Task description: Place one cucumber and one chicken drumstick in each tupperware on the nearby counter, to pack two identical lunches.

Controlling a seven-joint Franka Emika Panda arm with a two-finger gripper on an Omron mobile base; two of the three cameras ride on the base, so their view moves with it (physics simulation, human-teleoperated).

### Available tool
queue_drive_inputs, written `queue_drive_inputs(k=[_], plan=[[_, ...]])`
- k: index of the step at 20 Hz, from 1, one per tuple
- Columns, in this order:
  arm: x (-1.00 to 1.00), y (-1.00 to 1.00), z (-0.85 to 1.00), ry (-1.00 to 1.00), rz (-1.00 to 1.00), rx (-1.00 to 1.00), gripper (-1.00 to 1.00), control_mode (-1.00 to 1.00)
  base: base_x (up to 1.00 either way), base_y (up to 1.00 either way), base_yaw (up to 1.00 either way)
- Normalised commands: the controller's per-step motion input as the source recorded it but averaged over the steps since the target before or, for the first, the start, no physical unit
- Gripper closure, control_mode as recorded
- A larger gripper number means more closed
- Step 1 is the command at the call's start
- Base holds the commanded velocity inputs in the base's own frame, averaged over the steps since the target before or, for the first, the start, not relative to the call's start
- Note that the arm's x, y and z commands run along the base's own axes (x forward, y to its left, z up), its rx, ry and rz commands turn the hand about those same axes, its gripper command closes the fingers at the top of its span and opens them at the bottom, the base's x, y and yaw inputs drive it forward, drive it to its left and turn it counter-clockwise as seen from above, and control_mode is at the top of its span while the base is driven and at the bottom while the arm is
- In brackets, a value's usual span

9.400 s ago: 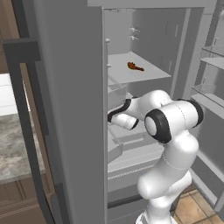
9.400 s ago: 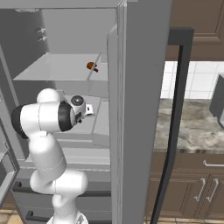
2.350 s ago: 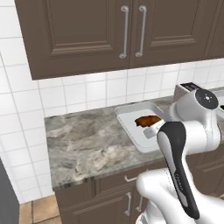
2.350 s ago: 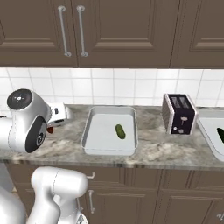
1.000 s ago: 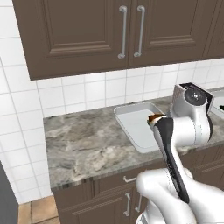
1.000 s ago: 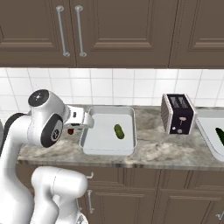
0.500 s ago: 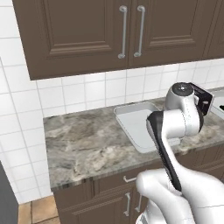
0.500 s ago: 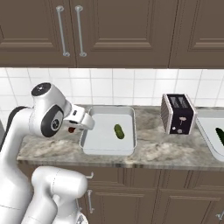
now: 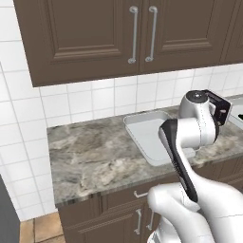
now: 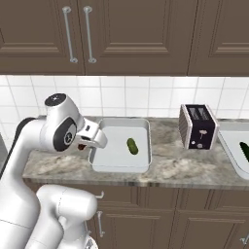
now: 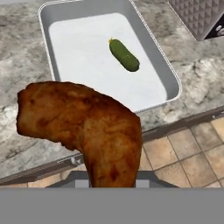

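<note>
Hand view gives me the chicken drumstick (image 11: 94, 131) looming large up front, its narrow end running down between the fingers, which I read as clamped shut on it. Beyond it the tupperware (image 11: 159, 61) lies on the marbled surface (image 11: 22, 57) with one short cucumber (image 11: 124, 55) inside, nothing between. A toaster (image 11: 199, 15) sits past the tray's far corner. From the right base view, my gripper (image 10: 90, 142) hangs just at the tray's left rim, a second tupperware (image 10: 233, 151) with a dark cucumber (image 10: 244, 151) well off to the right beyond the toaster.
</note>
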Motion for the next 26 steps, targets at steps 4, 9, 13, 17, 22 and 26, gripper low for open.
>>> queue_drive_inputs(k=[4, 9, 13, 17, 22, 26], plan=[[0.24, 0.0, -0.26, 0.0, 0.0, 0.02, 1.0, -1.0, 0.0, 0.0, 0.0], [0.24, 0.0, -0.26, 0.0, 0.01, 0.03, 1.0, -1.0, 0.0, 0.0, 0.0], [0.25, 0.0, -0.23, 0.0, 0.01, 0.03, 1.0, -1.0, 0.0, 0.0, 0.0], [0.24, 0.0, -0.22, 0.0, 0.0, 0.02, 1.0, -1.0, 0.0, 0.0, 0.0], [0.19, 0.0, -0.19, 0.0, 0.0, 0.01, 1.0, -1.0, 0.0, 0.0, 0.0], [0.21, 0.0, -0.16, 0.0, 0.0, 0.0, 1.0, -1.0, 0.0, 0.0, 0.0]])
